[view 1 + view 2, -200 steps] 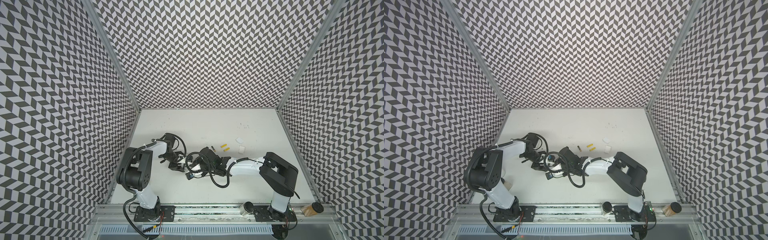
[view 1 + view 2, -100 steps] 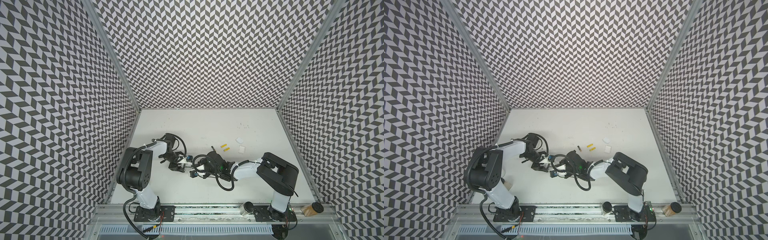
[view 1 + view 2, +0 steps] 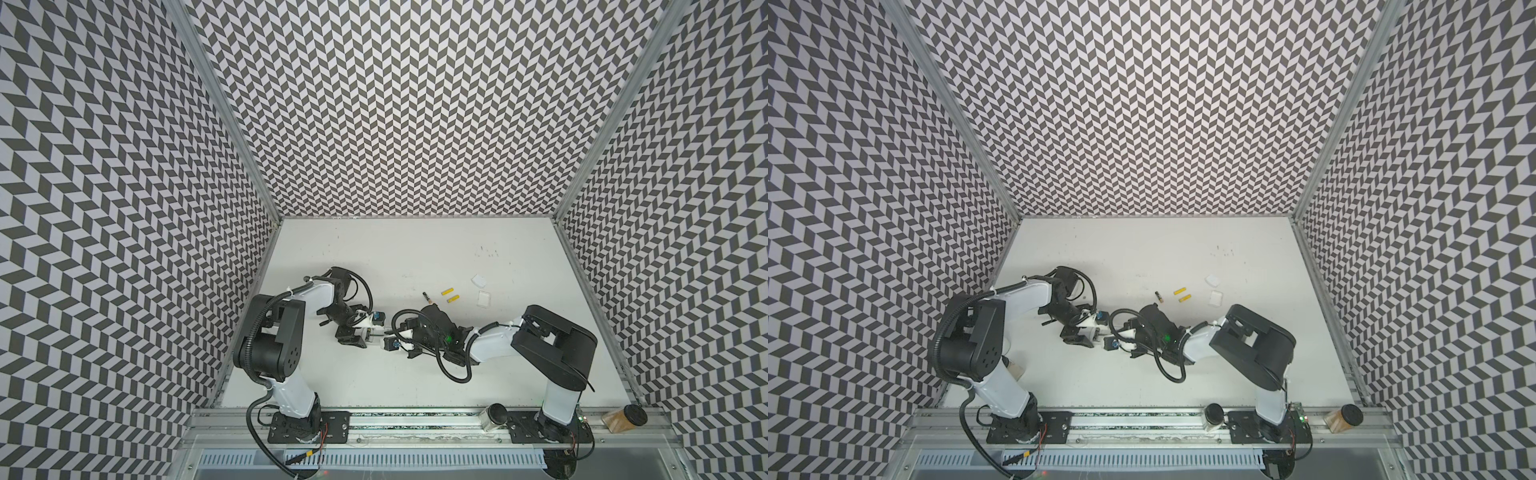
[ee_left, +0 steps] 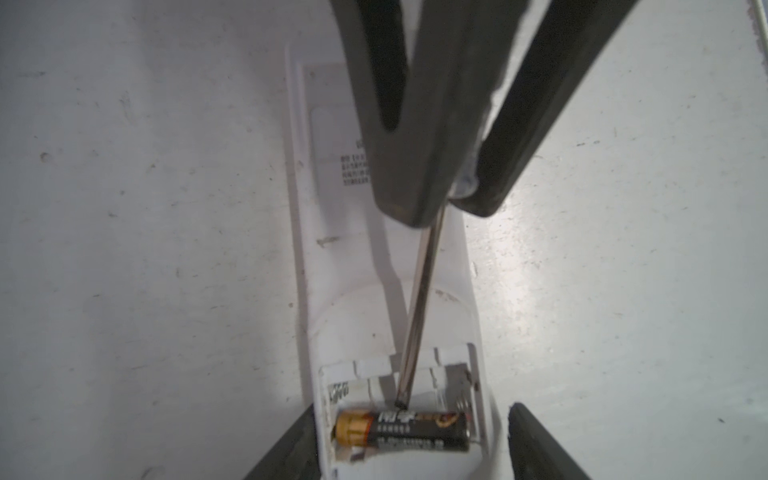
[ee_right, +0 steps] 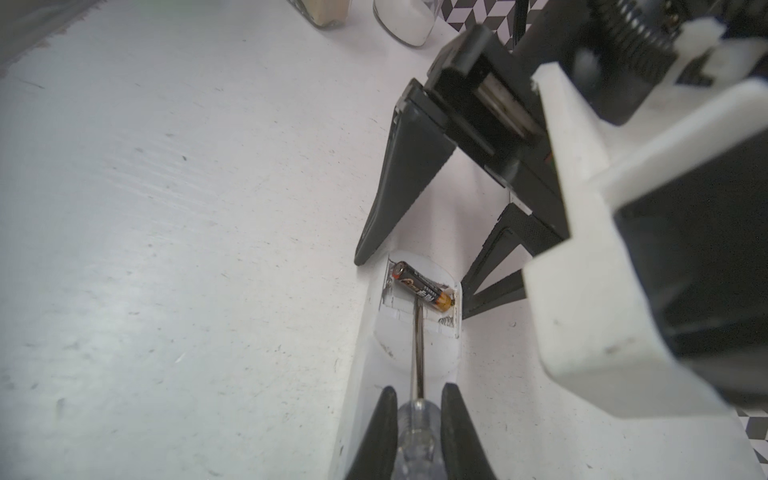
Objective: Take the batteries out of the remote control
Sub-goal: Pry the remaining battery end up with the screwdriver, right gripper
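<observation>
The white remote control [image 4: 345, 257] lies on its face with its battery bay uncovered. One black battery with a gold end [image 4: 403, 430] lies across the bay. My left gripper [image 4: 409, 415] is open and straddles that end of the remote; one finger is against its side, the other stands apart. My right gripper [image 5: 419, 390] is shut on the clear handle of a screwdriver [image 5: 417, 432], whose tip touches the battery [image 5: 422, 293]. Two yellow batteries [image 3: 447, 291] [image 3: 453, 298] and a black one [image 3: 427, 297] lie loose on the table behind the right gripper.
Two small white covers [image 3: 479, 280] [image 3: 484, 298] lie to the right of the loose batteries. Two jars [image 3: 494, 415] [image 3: 627, 417] stand on the front rail. Patterned walls close off the left, right and back sides of the table.
My right gripper has shifted to the right with the screwdriver and lined up along the remote. The left gripper's jaws have spread wider around the remote's end.
</observation>
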`<state>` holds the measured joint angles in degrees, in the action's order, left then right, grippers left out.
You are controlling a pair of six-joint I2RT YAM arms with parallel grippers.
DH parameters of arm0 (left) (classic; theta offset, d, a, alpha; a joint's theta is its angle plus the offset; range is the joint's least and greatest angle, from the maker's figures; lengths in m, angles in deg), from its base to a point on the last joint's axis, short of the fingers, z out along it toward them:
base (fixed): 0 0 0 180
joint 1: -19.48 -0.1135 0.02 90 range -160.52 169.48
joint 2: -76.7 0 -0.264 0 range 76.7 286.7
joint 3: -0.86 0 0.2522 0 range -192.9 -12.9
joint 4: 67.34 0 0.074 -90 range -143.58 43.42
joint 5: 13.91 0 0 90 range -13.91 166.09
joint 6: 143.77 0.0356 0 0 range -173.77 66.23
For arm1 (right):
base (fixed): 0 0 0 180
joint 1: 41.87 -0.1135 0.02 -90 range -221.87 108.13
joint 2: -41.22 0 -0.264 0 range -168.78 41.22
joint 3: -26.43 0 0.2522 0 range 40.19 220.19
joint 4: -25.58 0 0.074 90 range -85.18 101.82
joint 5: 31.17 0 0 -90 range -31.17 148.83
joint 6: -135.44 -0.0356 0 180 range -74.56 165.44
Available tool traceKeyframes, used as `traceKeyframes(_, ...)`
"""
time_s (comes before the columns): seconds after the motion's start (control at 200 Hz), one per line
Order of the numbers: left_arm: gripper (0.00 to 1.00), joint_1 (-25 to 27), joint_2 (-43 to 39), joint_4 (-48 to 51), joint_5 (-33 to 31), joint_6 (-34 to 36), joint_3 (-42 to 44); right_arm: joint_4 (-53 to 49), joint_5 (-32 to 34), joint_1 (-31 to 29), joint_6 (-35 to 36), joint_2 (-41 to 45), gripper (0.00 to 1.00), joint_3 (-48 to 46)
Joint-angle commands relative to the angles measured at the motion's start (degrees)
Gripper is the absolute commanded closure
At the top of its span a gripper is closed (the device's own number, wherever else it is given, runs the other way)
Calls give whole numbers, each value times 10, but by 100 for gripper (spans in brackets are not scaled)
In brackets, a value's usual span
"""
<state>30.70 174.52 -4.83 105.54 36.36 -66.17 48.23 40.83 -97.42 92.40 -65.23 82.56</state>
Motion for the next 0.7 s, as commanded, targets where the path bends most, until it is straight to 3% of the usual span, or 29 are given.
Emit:
traceKeyframes(0.0, 31, -2, -8, 27, -11, 2, -13, 26, -29, 4, -36, -22, 100, -9)
traceKeyframes(0.225, 33, 3, -9, 22, -14, 0, -12, 59, -57, 10, -61, -28, 100, -18)
traceKeyframes(0.34, 33, 2, -12, 35, 8, -4, -24, 70, -51, 10, -68, -23, 100, -22)
traceKeyframes(0.696, 36, 13, -32, 49, -8, -35, -30, 98, -46, 22, -112, -33, 100, -20)
